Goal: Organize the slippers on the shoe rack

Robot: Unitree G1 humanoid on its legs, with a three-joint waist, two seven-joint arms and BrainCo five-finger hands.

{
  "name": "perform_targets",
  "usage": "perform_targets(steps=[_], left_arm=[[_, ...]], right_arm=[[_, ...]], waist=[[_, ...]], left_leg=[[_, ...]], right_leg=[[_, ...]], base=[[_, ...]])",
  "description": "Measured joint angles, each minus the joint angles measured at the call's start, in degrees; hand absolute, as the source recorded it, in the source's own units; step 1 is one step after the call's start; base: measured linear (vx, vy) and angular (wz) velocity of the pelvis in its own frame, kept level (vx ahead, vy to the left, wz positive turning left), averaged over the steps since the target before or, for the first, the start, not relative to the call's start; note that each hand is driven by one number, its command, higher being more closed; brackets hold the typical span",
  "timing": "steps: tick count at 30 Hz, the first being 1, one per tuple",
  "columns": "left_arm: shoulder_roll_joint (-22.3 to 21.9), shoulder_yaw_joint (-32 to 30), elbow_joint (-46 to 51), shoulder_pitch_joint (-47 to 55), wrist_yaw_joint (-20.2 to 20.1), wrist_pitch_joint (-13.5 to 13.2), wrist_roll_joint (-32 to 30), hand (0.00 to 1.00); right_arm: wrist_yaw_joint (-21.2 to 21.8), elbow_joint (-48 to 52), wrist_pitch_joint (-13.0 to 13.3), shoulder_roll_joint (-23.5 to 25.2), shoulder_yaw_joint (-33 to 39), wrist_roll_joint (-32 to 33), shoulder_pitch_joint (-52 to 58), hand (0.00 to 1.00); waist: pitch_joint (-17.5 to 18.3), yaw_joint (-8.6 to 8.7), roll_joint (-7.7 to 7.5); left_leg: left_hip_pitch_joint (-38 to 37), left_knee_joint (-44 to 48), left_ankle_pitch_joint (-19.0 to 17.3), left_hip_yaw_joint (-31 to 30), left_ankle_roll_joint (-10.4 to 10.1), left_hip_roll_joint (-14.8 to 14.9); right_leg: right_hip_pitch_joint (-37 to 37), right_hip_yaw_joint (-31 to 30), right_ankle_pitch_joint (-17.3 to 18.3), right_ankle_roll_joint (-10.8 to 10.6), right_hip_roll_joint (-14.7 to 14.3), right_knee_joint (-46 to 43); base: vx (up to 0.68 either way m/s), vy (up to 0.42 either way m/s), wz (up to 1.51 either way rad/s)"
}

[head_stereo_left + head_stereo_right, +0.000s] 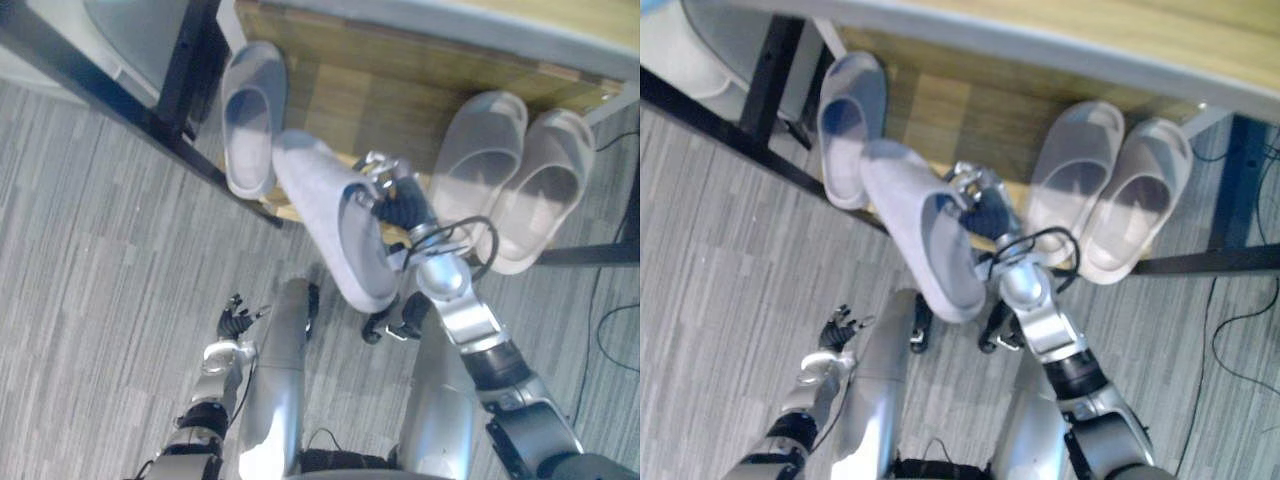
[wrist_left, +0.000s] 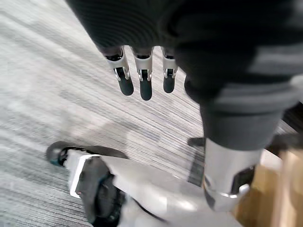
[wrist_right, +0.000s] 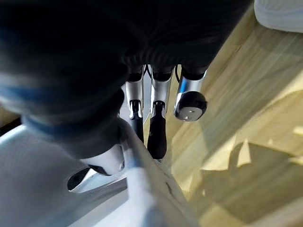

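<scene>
Three parked, one to go.
The right hand [image 1: 385, 190] is clamped on the rim of a pale grey foam slipper [image 1: 330, 225], tilted over the wooden shoe rack [image 1: 370, 100] front edge beside a lone grey slipper [image 1: 250, 115]. A grey slipper pair [image 1: 480, 155] sits at the rack's right end. The left hand [image 1: 235, 322] hangs loose-fingered below the rack. Setting down likely remains.

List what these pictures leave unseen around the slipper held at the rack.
- Eye views: whether the held slipper touches the lower shelf; its far end covers the contact.
- Eye views: the shelf's back, under the upper board.
- Right wrist view: a parked slipper, cut off by the corner.
</scene>
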State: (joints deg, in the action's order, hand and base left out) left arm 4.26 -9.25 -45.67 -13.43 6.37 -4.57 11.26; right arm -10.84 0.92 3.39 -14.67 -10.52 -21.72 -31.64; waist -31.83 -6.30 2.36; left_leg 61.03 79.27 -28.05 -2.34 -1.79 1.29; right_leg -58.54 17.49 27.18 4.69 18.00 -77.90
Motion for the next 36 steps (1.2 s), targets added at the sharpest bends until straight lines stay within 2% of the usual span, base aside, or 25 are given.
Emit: perform_targets(steps=[2,8,14,20,24,25,36], left_arm=[[-0.9,-1.3,1.3,0.4,0.1,0.0,0.0,0.0],[-3.5,-5.5,5.8,1.1,0.2,0.2,0.1,0.0],[-4.4,-5.7,7.8,1.2,1.1,0.5,0.1,0.0],[-5.0,-5.5,9.1,1.2,1.1,1.1,0.1,0.0],[-5.1,-5.3,9.5,1.2,1.1,1.3,0.1,0.0],[-5.1,-5.3,9.5,1.2,1.1,1.3,0.1,0.0],[-5.0,-4.6,10.2,1.3,1.2,1.6,0.2,0.0]], right_arm=[[-1.2,0.0,-0.7,1.2,1.7,-1.0,-0.5,1.0],[-6.9,0.3,-5.9,4.8,8.2,-5.4,-5.3,1.0],[-10.7,0.3,-10.3,8.0,11.2,-7.6,-10.1,1.0],[-11.7,0.1,-12.4,8.0,12.8,-7.5,-13.9,1.0],[-11.9,-3.1,-12.8,8.1,14.5,-7.3,-16.1,1.0],[-11.9,-4.1,-12.9,8.1,14.8,-7.3,-16.5,0.0],[-12.9,-7.1,-13.7,8.5,15.1,-5.1,-17.8,0.0]], waist=[[0.0,-0.17,-0.09],[0.0,-0.61,-0.23],[-0.1,-1.65,-0.29],[-0.1,-2.77,-0.31],[0.0,-3.14,-0.46],[0.0,-3.19,-0.46],[0.1,-3.55,-0.63]], left_leg=[[0.6,0.8,-0.2,-0.2,-0.3,0.0],[3.9,3.0,-0.4,-0.4,-0.7,0.7],[5.0,3.6,-0.5,-0.5,-1.1,1.1],[5.2,3.6,-0.5,-0.6,-1.2,1.0],[5.3,3.6,-0.4,-0.7,-1.4,0.9],[5.3,3.6,-0.4,-0.8,-1.4,0.9],[6.0,3.7,-0.1,-0.8,-1.9,0.8]], right_leg=[[-0.5,0.0,0.4,0.1,0.1,-0.8],[-3.6,0.4,1.1,0.4,0.7,-3.3],[-4.7,0.6,1.7,0.5,0.8,-4.2],[-4.7,0.7,1.9,0.4,0.9,-4.3],[-4.7,0.8,2.0,0.3,1.0,-4.3],[-4.7,0.9,2.0,0.2,1.1,-4.3],[-5.3,0.9,2.1,0.1,1.3,-4.8]], base=[[-0.02,-0.01,0.03],[-0.03,-0.011,0.01],[-0.01,-0.006,0.0],[0.0,-0.004,0.01],[0.0,0.0,0.0],[-0.02,0.016,0.03],[0.0,0.003,0.01]])
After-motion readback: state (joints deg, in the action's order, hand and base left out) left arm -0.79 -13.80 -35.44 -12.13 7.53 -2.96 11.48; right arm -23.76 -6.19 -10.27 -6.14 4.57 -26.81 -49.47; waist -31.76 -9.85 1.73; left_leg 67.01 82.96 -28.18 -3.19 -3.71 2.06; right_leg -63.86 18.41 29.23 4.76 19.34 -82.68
